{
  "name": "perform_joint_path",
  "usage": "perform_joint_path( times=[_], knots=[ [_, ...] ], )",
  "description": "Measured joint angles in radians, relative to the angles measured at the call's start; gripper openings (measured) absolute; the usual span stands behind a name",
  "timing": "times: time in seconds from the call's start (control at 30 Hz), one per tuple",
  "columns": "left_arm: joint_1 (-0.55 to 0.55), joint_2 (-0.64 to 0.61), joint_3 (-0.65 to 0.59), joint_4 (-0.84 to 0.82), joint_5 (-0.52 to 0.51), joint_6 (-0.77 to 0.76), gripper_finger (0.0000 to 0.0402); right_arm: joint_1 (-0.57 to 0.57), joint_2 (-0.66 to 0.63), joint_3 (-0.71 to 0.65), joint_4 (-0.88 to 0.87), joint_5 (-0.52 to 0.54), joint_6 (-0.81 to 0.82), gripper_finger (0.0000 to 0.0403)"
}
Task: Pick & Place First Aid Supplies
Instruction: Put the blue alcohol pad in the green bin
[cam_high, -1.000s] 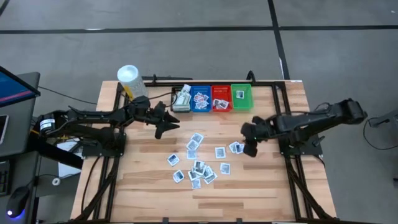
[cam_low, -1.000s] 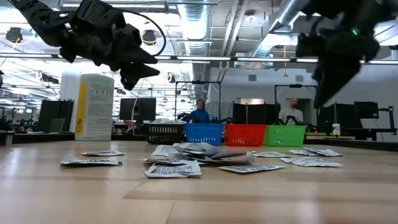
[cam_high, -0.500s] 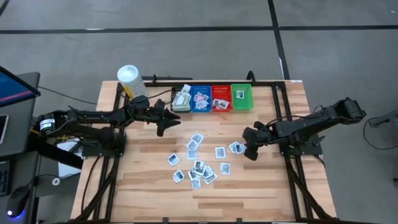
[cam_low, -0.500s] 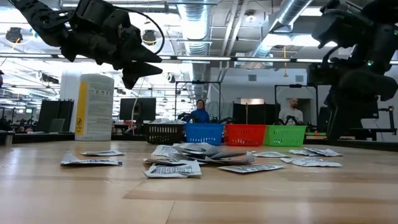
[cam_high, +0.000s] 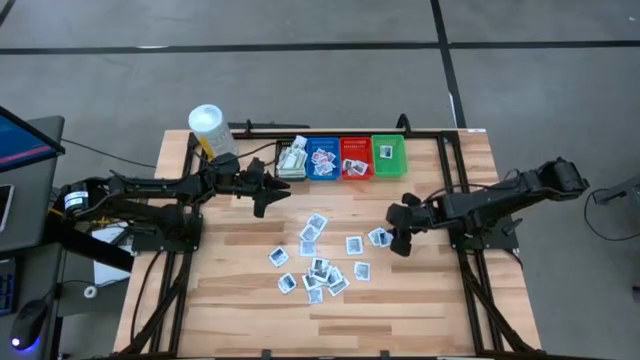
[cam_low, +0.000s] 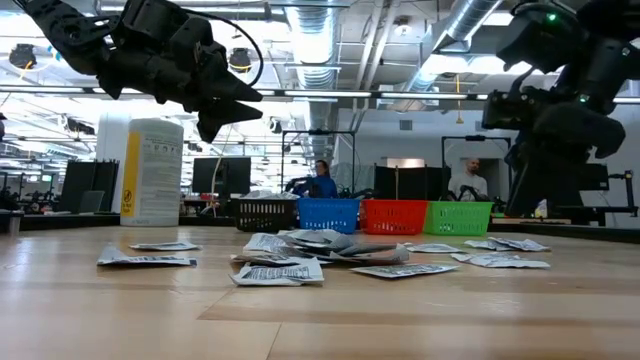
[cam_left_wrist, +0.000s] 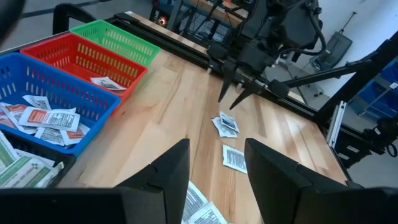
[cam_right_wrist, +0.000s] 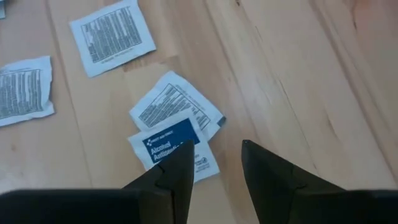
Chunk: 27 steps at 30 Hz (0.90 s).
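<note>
Right tool is held just above a blue-marked alcohol packet at the right edge of the scattered first aid supplies, its fingers parted with nothing between them. Left tool, also parted and empty, is kept raised near the black bin. Some packets are already sorted into the blue bin, red bin and green bin; most are left on the wooden tabletop. Beyond, a workshop with seated people is seen.
</note>
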Motion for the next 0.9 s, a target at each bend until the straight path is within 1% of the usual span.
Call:
perform_joint_path(
  times=[0.13,0.23,0.4,0.5,0.6,0.7,0.8,0.9],
  knots=[
    [0.000,0.000,0.000,0.000,-0.004,0.000,0.0154,-0.023,0.030,0.000,0.019,-0.048,-0.020,0.0128],
    [0.000,0.000,0.000,0.000,-0.016,0.000,0.0154,-0.033,0.089,0.001,0.068,-0.100,-0.026,0.0128],
    [0.000,0.000,0.000,0.004,-0.019,0.000,0.0154,-0.029,0.228,0.005,0.113,-0.100,-0.025,0.0128],
    [0.000,0.000,0.000,0.005,-0.019,0.000,0.0154,-0.029,0.289,0.012,0.125,-0.097,-0.025,0.0128],
    [0.000,0.000,0.000,0.005,-0.019,0.000,0.0154,-0.029,0.308,0.017,0.141,-0.095,-0.020,0.0125],
    [0.000,0.000,0.000,0.005,-0.019,0.000,0.0154,-0.029,0.296,0.017,0.142,-0.097,-0.018,0.0117],
    [0.000,0.000,0.000,0.005,-0.019,0.001,0.0154,-0.029,0.272,0.016,0.138,-0.096,-0.018,0.0099],
    [0.000,0.000,0.000,0.005,-0.019,0.002,0.0154,-0.029,0.268,0.016,0.130,-0.098,-0.015,0.0073]
  ],
)
